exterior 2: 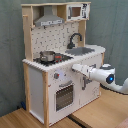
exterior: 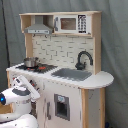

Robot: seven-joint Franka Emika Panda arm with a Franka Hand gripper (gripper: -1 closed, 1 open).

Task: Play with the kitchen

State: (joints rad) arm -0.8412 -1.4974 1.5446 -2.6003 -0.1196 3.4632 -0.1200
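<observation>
White-panelled kitchen (exterior 2: 55, 75) stands on the wooden surface (exterior 2: 95, 112). Gripper (exterior 2: 76, 68) reaches at its front panel below the stove; jaws' opening cannot be told. Risk: pushing further could jam against the panel or rattle the pot (exterior 2: 47, 55).

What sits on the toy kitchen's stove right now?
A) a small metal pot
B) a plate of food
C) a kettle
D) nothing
A: a small metal pot stands on the stove of the kitchen, left of the sink in the second exterior view.
</observation>
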